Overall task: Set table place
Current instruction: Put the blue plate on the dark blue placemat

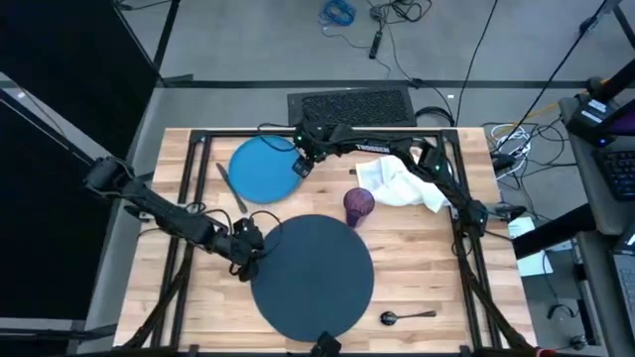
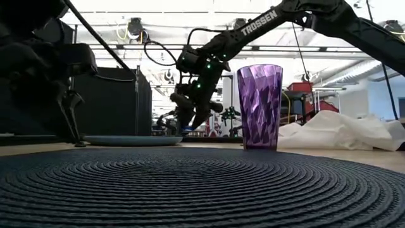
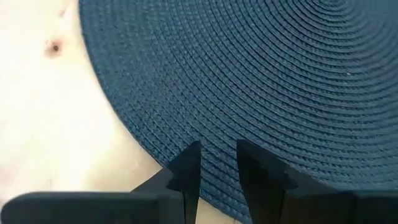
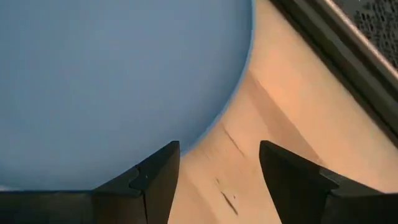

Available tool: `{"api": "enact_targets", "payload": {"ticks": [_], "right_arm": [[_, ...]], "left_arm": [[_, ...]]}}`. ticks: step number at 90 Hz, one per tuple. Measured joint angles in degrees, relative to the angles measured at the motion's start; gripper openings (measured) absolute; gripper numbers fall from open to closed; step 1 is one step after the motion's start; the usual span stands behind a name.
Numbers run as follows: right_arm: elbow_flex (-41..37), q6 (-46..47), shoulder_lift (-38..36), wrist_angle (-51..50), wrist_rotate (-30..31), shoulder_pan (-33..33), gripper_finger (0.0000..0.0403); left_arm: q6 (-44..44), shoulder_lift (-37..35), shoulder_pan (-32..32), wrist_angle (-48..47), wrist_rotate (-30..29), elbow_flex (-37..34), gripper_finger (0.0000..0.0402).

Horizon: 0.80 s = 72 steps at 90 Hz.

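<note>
We look down on a wood table. The dark blue woven charger lies at 6 o'clock with nothing on it. The L gripper sits at the charger's 9 o'clock edge, fingers narrowly apart, w/ nothing held. The bright blue plate is at 11 o'clock, also empty. The R gripper hangs over the plate's 3 o'clock rim, fingers wide apart, gripping nothing. An upright purple cup is near centre; we can't see inside. The white napkin lies at 2 o'clock, a spoon at 5.
</note>
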Motion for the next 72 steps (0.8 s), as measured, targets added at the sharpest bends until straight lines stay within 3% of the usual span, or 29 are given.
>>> {"api": "enact_targets", "payload": {"ticks": [14, 33, 72], "right_arm": [[0.02, -0.17, 0.0, 1.37, 0.57, 2.39, 0.0208], [0.02, 3.02, 0.18, -1.3, 7.62, 5.19, 0.0208], [0.0, 10.74, 0.29, -0.39, 7.22, 7.25, 0.0208]], "left_arm": [[0.02, 0.01, -0.53, -0.04, -0.63, 0.0, 0.0086], [0.02, 0.01, -0.56, -0.02, -0.67, 0.0, 0.0086], [0.57, 0.01, -0.65, -0.02, -0.88, 0.0, 0.0086]]}}
